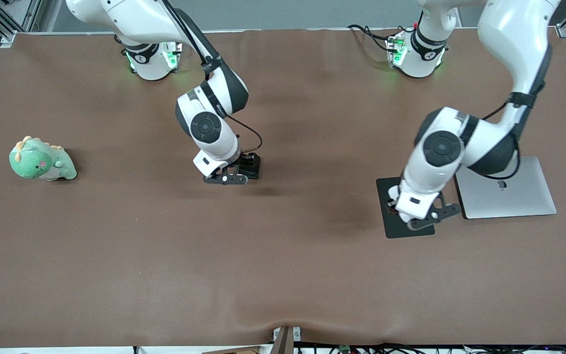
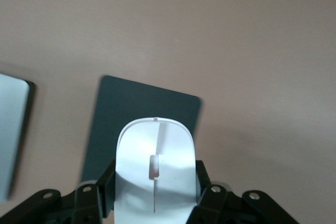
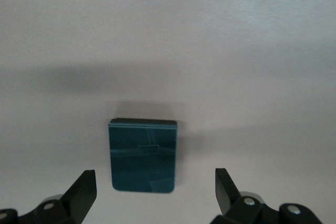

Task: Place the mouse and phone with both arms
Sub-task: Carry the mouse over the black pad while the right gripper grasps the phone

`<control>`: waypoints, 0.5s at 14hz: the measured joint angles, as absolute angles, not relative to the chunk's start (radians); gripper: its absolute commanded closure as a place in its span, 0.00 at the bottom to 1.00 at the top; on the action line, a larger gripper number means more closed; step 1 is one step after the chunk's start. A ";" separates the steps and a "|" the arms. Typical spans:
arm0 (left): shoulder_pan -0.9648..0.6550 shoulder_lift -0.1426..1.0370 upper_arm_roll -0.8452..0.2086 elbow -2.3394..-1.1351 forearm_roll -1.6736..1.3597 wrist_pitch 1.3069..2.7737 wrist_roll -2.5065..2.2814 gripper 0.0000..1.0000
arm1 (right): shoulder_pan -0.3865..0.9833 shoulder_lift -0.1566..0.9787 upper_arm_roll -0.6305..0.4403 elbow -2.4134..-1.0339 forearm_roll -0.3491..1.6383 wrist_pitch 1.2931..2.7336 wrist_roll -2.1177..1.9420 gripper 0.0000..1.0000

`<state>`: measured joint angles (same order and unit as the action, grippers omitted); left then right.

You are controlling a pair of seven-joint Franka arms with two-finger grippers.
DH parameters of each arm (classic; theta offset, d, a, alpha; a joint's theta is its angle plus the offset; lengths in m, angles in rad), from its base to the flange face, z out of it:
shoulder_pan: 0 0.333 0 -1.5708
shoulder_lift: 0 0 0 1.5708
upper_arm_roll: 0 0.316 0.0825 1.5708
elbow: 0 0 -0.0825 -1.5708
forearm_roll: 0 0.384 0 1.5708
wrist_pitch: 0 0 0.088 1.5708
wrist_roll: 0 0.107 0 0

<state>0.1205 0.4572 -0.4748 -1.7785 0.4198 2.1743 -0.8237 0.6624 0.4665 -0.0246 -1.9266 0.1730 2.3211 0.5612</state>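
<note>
1. Nearest the front camera lies a broad bare stretch of the brown table (image 1: 263,275); its mat rises in a small wrinkle at the near edge.
2. The left gripper (image 1: 423,216) hangs over the black mouse pad (image 1: 393,223), clamped on the white mouse (image 2: 155,174). In the front view the arm's wrist covers the mouse partly; only the left wrist view shows it clearly, pinched at both sides, its rear end cut off by the frame.
3. The mouse is held well above the pad.
4. Just beside the pad, toward the left arm's end of the table, rests a closed silver laptop (image 1: 509,194), one corner hidden under the arm's elbow.
5. The green plush dinosaur (image 1: 41,161) sits alone near the right arm's end of the table, well apart from everything.
6. The right gripper (image 1: 231,178) is low over mid-table, fingers (image 3: 84,192) spread wide, touching nothing. The phone (image 3: 143,156) lies flat on the table between and just past its fingertips; the front view shows only its dark edge at the gripper.
7. Farthest, bare cloth stretches between the two green-lit bases.
</note>
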 measured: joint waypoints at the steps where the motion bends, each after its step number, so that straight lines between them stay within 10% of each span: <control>1: 0.165 0.461 -0.485 -1.786 0.409 2.175 -0.751 0.89 | 0.667 0.477 -0.025 -1.934 0.173 2.346 0.561 0.00; 7: 0.269 0.512 -0.510 -1.798 0.332 2.177 -0.450 0.85 | 0.693 0.526 -0.025 -1.961 0.173 2.445 0.561 0.00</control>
<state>0.2693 0.5121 -0.5104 -1.7981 0.3322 2.1771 -0.4504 0.6930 0.5263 -0.0247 -1.9615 0.1730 2.4448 0.5614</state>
